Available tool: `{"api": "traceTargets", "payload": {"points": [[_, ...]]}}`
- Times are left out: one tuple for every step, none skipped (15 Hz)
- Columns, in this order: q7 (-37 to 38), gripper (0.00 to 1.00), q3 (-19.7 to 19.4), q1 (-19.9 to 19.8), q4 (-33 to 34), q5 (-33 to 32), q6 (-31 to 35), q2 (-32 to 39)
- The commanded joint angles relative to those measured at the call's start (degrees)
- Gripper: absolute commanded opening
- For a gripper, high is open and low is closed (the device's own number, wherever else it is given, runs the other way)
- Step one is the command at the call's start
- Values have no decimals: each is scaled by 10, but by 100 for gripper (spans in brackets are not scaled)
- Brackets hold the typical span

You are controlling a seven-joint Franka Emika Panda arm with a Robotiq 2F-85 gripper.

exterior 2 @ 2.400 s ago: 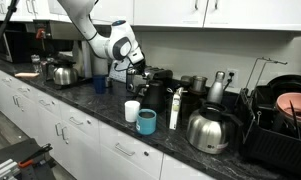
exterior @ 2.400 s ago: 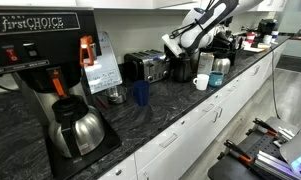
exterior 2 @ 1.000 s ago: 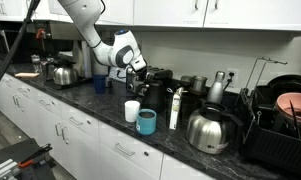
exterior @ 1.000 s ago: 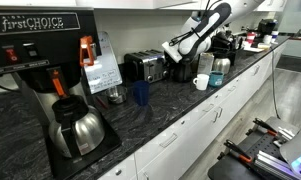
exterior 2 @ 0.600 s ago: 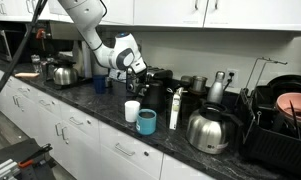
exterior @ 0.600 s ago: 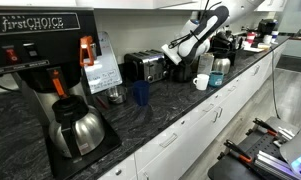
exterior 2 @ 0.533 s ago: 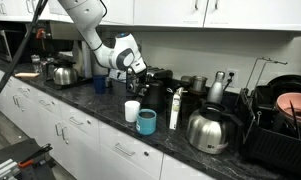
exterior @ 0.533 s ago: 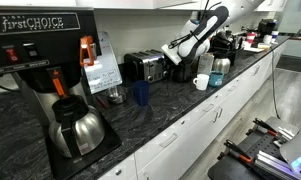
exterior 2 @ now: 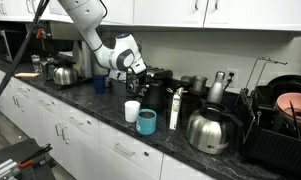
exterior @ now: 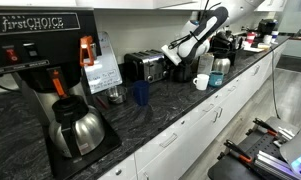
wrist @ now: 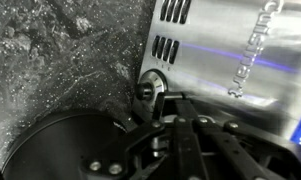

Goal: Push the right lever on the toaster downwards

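Since 2.4 s earlier, gripper (exterior: 173,50) had shifted toward toaster (exterior: 144,66), at its 3 o'clock end in an exterior view; jaw was shut; toaster stood on countertop (exterior: 175,108)

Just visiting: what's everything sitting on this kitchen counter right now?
Shiny steel toaster with black trim: one, silver-black, back of dark stone counter.
Tall black coffee brewer: one, black, counter's end.
Round steel carafe: one, silver, on brewer's base.
White mug: one, white, near counter's edge.
Blue cup: one, blue, before toaster.
Black dish rack: one, black, holds pink bowl.
White robot arm: one, white, above counter.
Black gripper: one, black, at toaster's side.
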Motion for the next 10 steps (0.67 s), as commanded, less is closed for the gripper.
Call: {"api": "traceTargets", "payload": {"points": [[-1,0,-13,3,22,-7,6,37],[-1,0,-13,3,21,-7,6,38],[-2,0,-13,3,20,-8,6,39],[-3,0,-13,2,19,-8,7,40],[-3,0,-13,2,19,-8,8,44],[-3,0,-13,1,19,-8,9,44],[-4,0,-12,1,18,-7,10,45],[-4,0,-11,0,17,-7,11,45],[-4,0,-11,-1,16,-7,12,46],[-4,0,-10,-1,15,-7,13,46]]}}
